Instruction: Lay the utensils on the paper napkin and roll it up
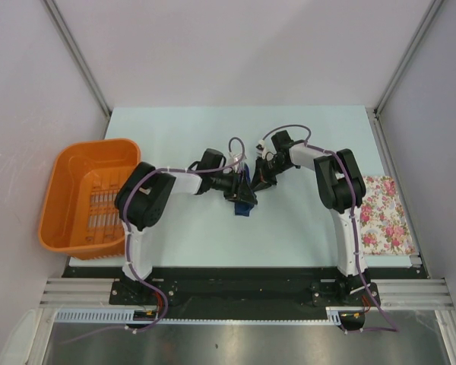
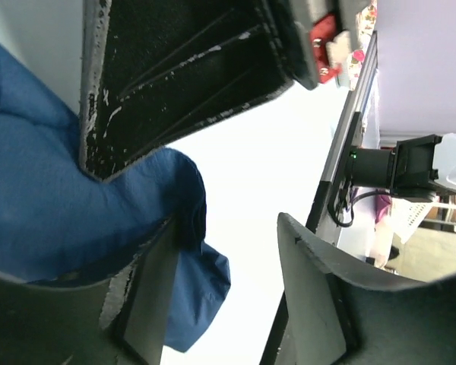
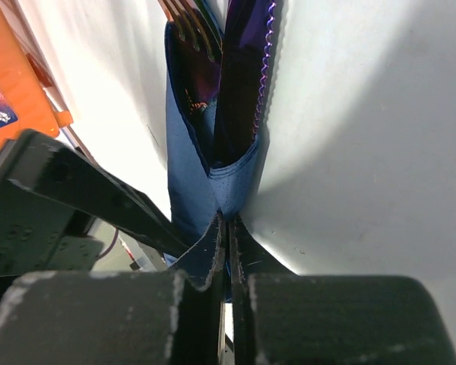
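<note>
The navy paper napkin [image 1: 245, 205] lies bunched mid-table between both arms. In the right wrist view the napkin [image 3: 190, 167] is folded around the purple utensils [image 3: 243, 68], with the fork tines [image 3: 186, 23] sticking out of its far end. My right gripper [image 3: 229, 226] is shut on the napkin's near fold. My left gripper [image 2: 226, 228] is open. The napkin [image 2: 45, 213] rests against its left finger [image 2: 137, 304], and bare table shows between the jaws. In the top view the left gripper [image 1: 238, 188] and right gripper [image 1: 260, 181] stand close together over the bundle.
An orange basket [image 1: 91, 194] sits at the table's left edge. A white cloth with pink flowers [image 1: 384, 213] lies at the right edge. The pale table [image 1: 182, 137] is walled on three sides.
</note>
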`<state>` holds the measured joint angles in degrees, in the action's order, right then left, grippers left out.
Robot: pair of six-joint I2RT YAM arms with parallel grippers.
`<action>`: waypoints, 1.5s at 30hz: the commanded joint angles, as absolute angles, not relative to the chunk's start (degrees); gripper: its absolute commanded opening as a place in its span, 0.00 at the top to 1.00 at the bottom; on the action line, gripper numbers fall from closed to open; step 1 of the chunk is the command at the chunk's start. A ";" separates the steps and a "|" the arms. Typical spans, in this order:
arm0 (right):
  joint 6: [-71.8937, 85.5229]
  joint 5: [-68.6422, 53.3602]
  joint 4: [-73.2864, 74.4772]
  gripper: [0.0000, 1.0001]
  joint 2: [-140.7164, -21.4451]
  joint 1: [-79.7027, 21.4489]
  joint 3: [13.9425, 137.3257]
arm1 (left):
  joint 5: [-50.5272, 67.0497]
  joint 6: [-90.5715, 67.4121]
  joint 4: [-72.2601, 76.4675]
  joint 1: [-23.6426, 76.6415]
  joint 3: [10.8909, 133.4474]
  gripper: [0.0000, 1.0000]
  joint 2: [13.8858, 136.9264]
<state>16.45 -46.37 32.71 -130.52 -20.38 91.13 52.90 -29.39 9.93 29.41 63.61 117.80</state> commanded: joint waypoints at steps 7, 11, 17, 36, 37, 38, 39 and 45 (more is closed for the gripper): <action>13.10 -41.92 34.37 1.00 -133.15 -20.13 91.14 | 51.07 -30.67 8.43 26.29 60.13 0.41 106.62; 13.27 -42.45 34.10 1.00 -133.15 -20.13 91.05 | 50.89 -32.08 8.00 24.79 58.10 0.52 105.38; 13.53 -42.54 33.93 1.00 -133.42 -20.04 91.05 | 51.42 -31.20 6.07 25.14 58.44 0.73 107.84; 15.99 -44.64 33.31 0.92 -132.98 -18.46 91.23 | 46.06 -22.50 1.67 26.98 58.27 0.89 118.30; 16.17 -45.00 33.31 0.88 -132.72 -18.28 91.23 | 45.71 -22.41 1.41 26.98 58.36 0.89 118.39; 16.26 -45.87 33.31 0.82 -132.02 -18.11 91.23 | 45.01 -22.33 1.15 26.98 58.27 0.90 118.39; 16.26 -46.31 33.22 0.70 -131.66 -18.02 91.32 | 44.83 -22.24 0.97 26.98 58.36 0.90 118.48; 15.56 -48.16 34.01 0.59 -129.11 -17.84 91.23 | 43.86 -21.62 0.44 26.98 58.62 0.91 118.39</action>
